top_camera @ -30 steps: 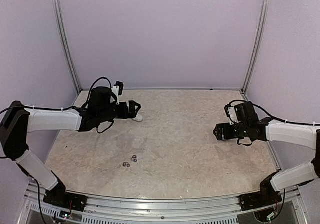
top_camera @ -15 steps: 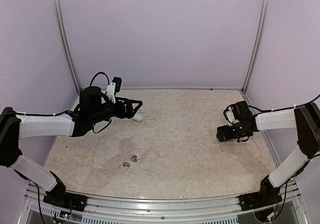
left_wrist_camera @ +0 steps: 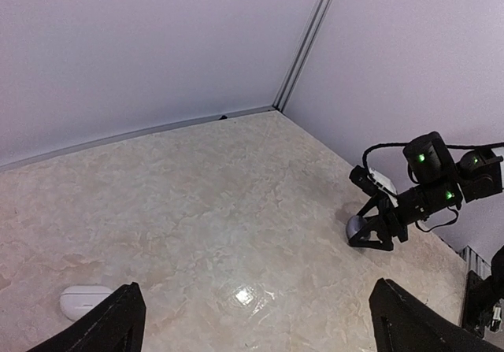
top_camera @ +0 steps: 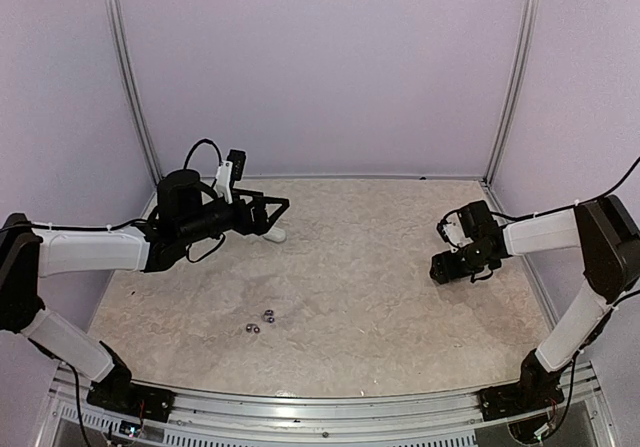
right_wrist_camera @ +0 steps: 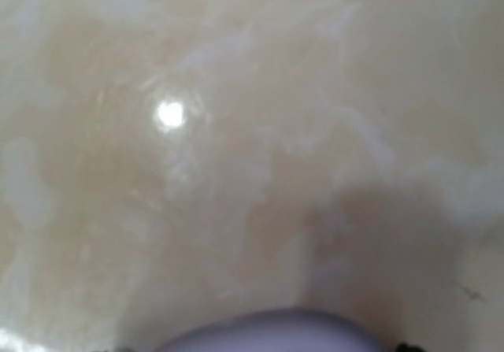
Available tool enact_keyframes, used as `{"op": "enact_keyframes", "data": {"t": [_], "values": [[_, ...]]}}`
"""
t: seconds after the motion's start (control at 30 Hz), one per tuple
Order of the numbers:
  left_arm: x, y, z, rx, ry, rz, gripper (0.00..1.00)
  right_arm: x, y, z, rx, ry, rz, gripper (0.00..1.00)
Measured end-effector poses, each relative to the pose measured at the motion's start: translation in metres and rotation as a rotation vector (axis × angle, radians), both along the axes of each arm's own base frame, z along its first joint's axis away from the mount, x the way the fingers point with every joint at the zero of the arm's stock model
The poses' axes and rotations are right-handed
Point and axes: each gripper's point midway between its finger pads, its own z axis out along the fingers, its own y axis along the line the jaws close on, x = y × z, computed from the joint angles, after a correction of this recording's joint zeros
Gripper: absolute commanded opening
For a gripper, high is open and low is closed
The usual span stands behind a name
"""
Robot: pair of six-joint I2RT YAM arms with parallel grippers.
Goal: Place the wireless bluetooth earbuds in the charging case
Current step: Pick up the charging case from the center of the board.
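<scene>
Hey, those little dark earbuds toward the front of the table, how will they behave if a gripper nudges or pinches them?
The dark earbuds look tiny and rounded, so they would probably roll or skitter if nudged. The tabletop looks smooth and glossy, likely offering little friction. Being so small, they may squirt from a pinch.

1 white case (top_camera: 276,234), 1 grey case (left_wrist_camera: 356,227), approx 4 earbuds (top_camera: 270,316)

Left gripper (left_wrist_camera: 258,289) fingers spread wide, nothing between them. White case (left_wrist_camera: 85,301) lies flat on marble table (left_wrist_camera: 205,202), near one fingertip. Far across the table, right gripper (left_wrist_camera: 372,240) sits low, grey rounded case (left_wrist_camera: 355,226) touching its fingers. Lilac walls (left_wrist_camera: 142,45) behind.
</scene>
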Motion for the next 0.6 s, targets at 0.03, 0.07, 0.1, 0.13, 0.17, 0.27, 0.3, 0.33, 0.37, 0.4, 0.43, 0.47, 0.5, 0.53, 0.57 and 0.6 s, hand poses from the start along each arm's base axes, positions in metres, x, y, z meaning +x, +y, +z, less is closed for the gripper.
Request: {"op": "enact_keyframes", "data": {"t": [0.03, 0.07, 0.1, 0.13, 0.17, 0.27, 0.3, 0.33, 0.37, 0.4, 0.43, 0.47, 0.5, 0.53, 0.57, 0.6], "values": [[0.000, 0.000, 0.001, -0.003, -0.003, -0.001, 0.99, 0.001, 0.001, 0.000, 0.001, -0.001, 0.006, 0.72], [0.000, 0.000, 0.002, -0.005, -0.005, -0.001, 0.99, 0.002, 0.002, 0.000, 0.004, 0.000, 0.011, 0.70], [0.000, 0.000, 0.002, -0.006, -0.005, -0.001, 0.99, 0.003, 0.004, 0.000, 0.009, -0.001, 0.016, 0.68], [0.000, 0.000, 0.002, -0.008, -0.008, 0.000, 0.99, 0.003, 0.005, 0.001, 0.013, -0.002, 0.024, 0.67], [0.000, 0.000, 0.003, -0.009, -0.010, -0.001, 0.99, 0.003, 0.007, 0.001, 0.023, -0.001, 0.031, 0.65], [-0.003, 0.002, 0.002, -0.014, -0.023, 0.002, 0.99, 0.001, 0.016, 0.003, 0.065, 0.002, 0.068, 0.60], [-0.005, 0.003, 0.000, -0.015, -0.028, 0.002, 0.99, 0.000, 0.021, 0.004, 0.088, 0.005, 0.083, 0.60], [-0.009, 0.004, -0.002, -0.017, -0.034, 0.001, 0.99, -0.001, 0.026, 0.006, 0.113, 0.008, 0.102, 0.60], [-0.014, 0.004, -0.004, -0.018, -0.040, -0.004, 0.99, -0.003, 0.031, 0.008, 0.139, 0.012, 0.121, 0.60], [-0.019, 0.003, -0.005, -0.017, -0.045, -0.012, 0.99, -0.006, 0.039, 0.011, 0.168, 0.015, 0.148, 0.59], [-0.024, 0.002, -0.007, -0.014, -0.053, -0.022, 0.99, -0.008, 0.045, 0.014, 0.193, 0.015, 0.170, 0.59], [-0.029, -0.001, -0.008, -0.011, -0.059, -0.034, 0.99, -0.011, 0.054, 0.019, 0.223, 0.014, 0.199, 0.59], [-0.033, -0.004, -0.008, -0.009, -0.065, -0.046, 0.99, -0.013, 0.061, 0.022, 0.243, 0.012, 0.222, 0.58], [-0.037, -0.007, -0.007, -0.007, -0.073, -0.060, 0.99, -0.015, 0.071, 0.028, 0.271, 0.010, 0.256, 0.58], [-0.041, -0.011, -0.006, -0.004, -0.086, -0.073, 0.99, -0.018, 0.082, 0.033, 0.296, 0.006, 0.291, 0.57], [-0.045, -0.014, -0.005, 0.001, -0.098, -0.086, 0.99, -0.022, 0.095, 0.040, 0.326, 0.002, 0.335, 0.57]]}}
